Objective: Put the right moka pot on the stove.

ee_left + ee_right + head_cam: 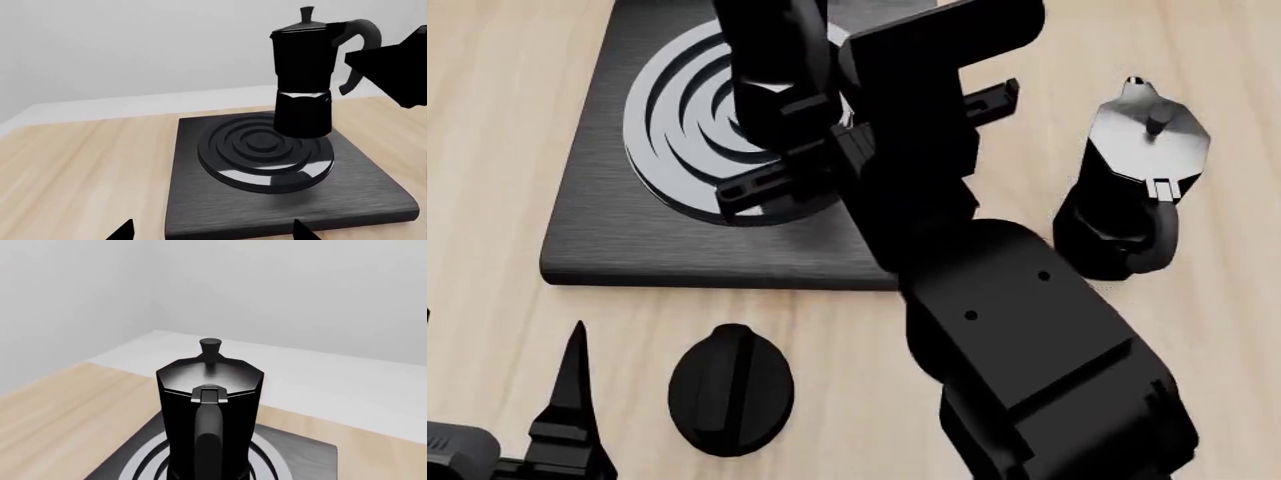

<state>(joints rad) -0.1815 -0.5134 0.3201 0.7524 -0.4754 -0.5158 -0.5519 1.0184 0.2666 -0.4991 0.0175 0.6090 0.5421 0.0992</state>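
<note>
Standing upright over the stove (220, 200), above the far right part of its silver-grey rings (263, 150): the right moka pot (303, 75), lid knob up, handle turned toward the right gripper (393, 70). Sitting right at that handle, with the fingers hidden, so not possible to tell whether clamping or already letting go. Likewise not possible to tell whether the base is touching the rings or hanging just above them. Hovering low off the stove's near edge, away from the pot, with fingertips spread wide and nothing between them: the left gripper (212, 232). Waiting on the tabletop (507, 120) just off the stove's right edge, untouched: the second moka pot (1128, 180). Lying near the stove's front edge: a small black oval knob (731, 388).

Judging by this, nearing the end: carrying done, pot already within the stove's outline. Remaining, probably: settling the base flat on the rings, opening the fingers off the handle, and backing the arm away without tipping it.
</note>
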